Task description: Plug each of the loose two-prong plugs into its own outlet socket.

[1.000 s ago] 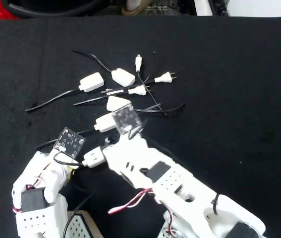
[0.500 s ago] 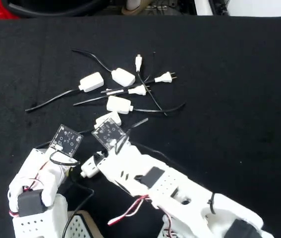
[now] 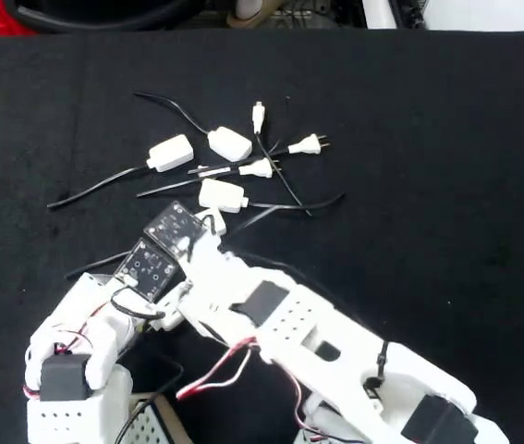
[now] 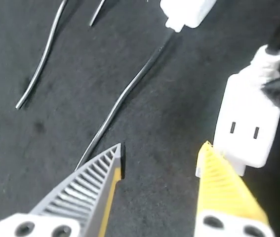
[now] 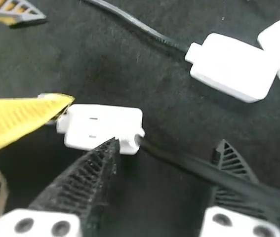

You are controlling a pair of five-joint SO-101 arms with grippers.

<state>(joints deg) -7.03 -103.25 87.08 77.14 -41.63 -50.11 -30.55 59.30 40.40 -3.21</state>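
**A:** Black cloth [image 3: 428, 185] lies under everything. On it we see the near socket [image 5: 102, 127], a white block with two slots, flat on the table between our two arms.

**B:** Agreed. Our left gripper [image 4: 162, 148] stands apart and holds nothing. Its yellow finger [image 4: 219, 182] sits right at the end of the block with the slots.

**A:** And the right gripper [image 5: 168, 145]?

**B:** It is spread wide too and grips nothing. Its black fingers straddle the cable [image 5: 179, 160] running out of that socket (one tip sits at the block's cable end, and we cannot tell whether it touches).

**A:** From above we count three plugs lying loose farther back: the far plug [image 3: 258, 116], the right plug [image 3: 310, 143] and the middle plug [image 3: 258, 167].

**B:** Four more white blocks lie among them, including the outer socket [image 3: 171, 153], the back socket [image 3: 230, 143], and the front socket [image 3: 223, 195] just beyond the right arm's wrist.
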